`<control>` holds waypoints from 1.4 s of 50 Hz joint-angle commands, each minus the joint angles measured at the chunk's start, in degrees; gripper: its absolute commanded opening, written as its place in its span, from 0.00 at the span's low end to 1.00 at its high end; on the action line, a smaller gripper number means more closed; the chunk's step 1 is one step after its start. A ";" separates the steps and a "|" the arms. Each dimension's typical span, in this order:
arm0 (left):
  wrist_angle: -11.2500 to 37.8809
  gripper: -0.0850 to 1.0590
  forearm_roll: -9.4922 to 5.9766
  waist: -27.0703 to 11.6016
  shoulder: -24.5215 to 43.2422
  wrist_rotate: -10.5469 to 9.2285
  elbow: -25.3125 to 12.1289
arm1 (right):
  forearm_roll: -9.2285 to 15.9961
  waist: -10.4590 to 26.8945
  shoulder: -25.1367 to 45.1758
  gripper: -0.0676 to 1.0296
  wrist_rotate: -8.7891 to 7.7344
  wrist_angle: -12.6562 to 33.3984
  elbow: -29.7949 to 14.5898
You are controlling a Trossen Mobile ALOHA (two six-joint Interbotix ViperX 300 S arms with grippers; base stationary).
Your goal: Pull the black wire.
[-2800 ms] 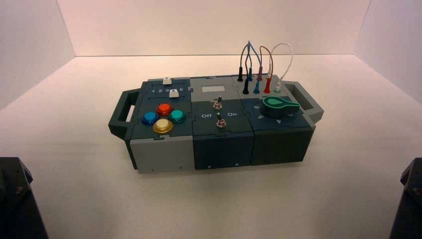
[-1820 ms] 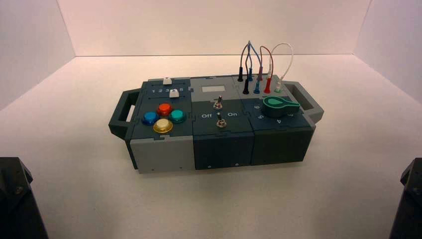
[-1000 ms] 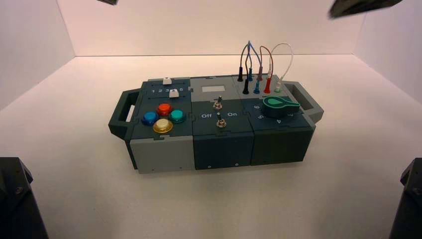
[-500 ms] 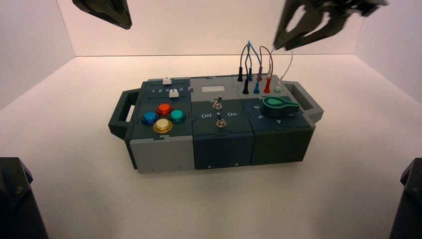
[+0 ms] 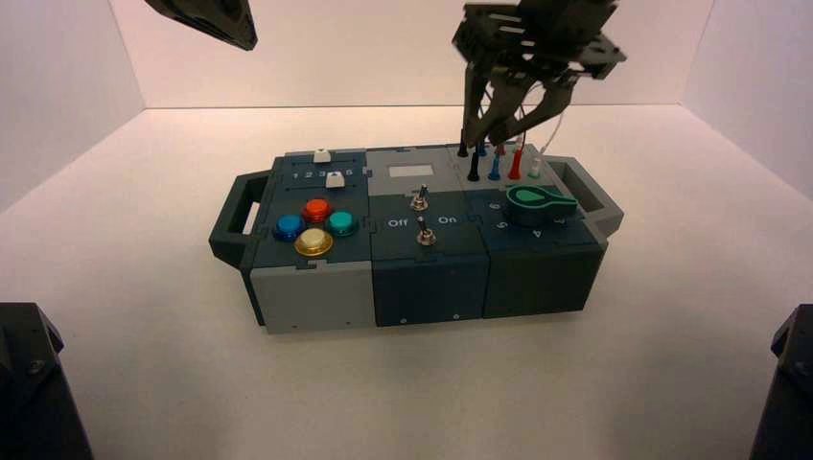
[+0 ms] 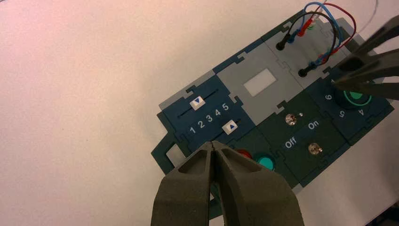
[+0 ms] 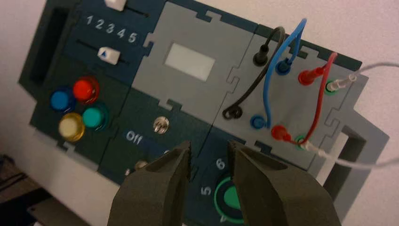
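The black wire point(image 7: 248, 88) arches between two black plugs at the left side of the box's grey socket panel, both plugs seated; it also shows as the black wire point(image 6: 335, 43). In the high view its plugs point(image 5: 473, 171) stand at the box's back right, with the arch behind my right arm. My right gripper point(image 7: 209, 147) hangs open above that corner, holding nothing, its tips over the knob's numerals, short of the wire. From above, the right gripper point(image 5: 493, 126) points down at the leads. My left gripper point(image 6: 214, 144) is shut and empty, high over the buttons at the left gripper point(image 5: 213, 19).
Blue lead point(image 7: 270, 80), red lead point(image 7: 321, 101) and white lead point(image 7: 357, 70) crowd the same panel. The green knob point(image 5: 537, 203) sits in front of them. Two toggle switches point(image 5: 420, 216) marked Off/On, two sliders point(image 5: 326, 168), coloured buttons point(image 5: 313, 225) and side handles point(image 5: 587, 192) fill the box.
My right arm has swung down from the upper right to hang over the leads, and its jaws have opened. The left gripper has also come down and across, at the upper left.
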 commanded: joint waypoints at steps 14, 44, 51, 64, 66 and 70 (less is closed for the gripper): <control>0.26 0.05 -0.09 -0.18 -0.26 0.26 -1.32 | -1.76 -1.85 3.60 0.45 0.35 -2.02 -2.99; 1.41 0.05 -0.70 -4.92 1.05 0.26 -1.14 | -2.55 -2.90 8.17 0.45 0.35 -3.25 -5.36; 1.41 0.05 -1.05 -6.42 1.05 0.26 -0.88 | -2.64 -2.90 9.58 0.44 0.35 -3.34 -6.15; 1.49 0.05 -1.05 -6.68 0.97 0.26 -0.44 | -2.64 -2.90 12.04 0.35 0.44 -3.52 -6.50; 1.49 0.05 -1.05 -6.68 0.97 0.35 -0.44 | -2.64 -2.90 12.22 0.28 0.70 -3.52 -6.50; 1.49 0.05 -1.05 -6.68 0.97 0.26 -0.44 | -2.81 -3.08 12.13 0.13 0.70 -3.52 -6.42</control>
